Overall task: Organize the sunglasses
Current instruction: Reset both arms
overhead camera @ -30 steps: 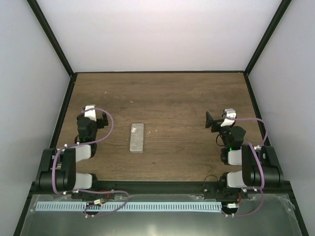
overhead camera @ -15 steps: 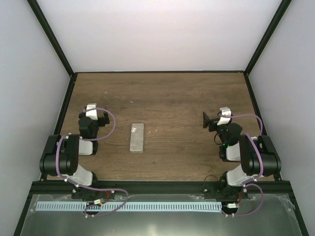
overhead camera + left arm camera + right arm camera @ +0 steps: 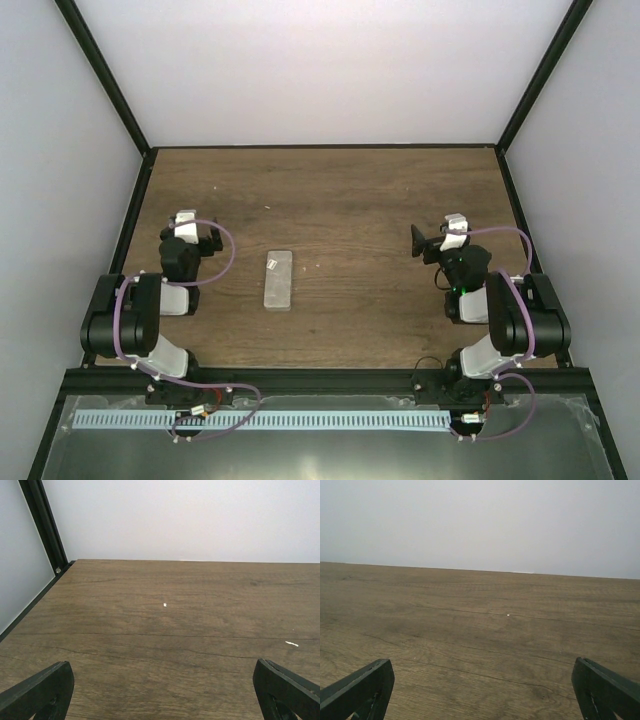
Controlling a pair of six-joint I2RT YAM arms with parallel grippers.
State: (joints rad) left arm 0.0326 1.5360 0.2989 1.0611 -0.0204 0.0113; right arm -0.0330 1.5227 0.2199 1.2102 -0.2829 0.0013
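The sunglasses do not show in any view. A flat grey case point(image 3: 278, 280) lies shut in the middle of the wooden table point(image 3: 350, 190), with a small white mark on its far end. My left gripper point(image 3: 205, 238) is open and empty, low over the table well to the left of the case. My right gripper point(image 3: 425, 243) is open and empty, well to the right of the case. The left wrist view shows only bare wood between the open fingertips point(image 3: 40, 692). The right wrist view shows the same between its fingertips point(image 3: 360, 690).
Black frame posts and white walls enclose the table; a post point(image 3: 42, 525) stands at the far left in the left wrist view. Tiny white specks point(image 3: 267, 208) lie on the wood. Both arms are folded back near their bases at the near edge.
Both arms have moved slightly; the right gripper has shifted a little left. The case has not moved.
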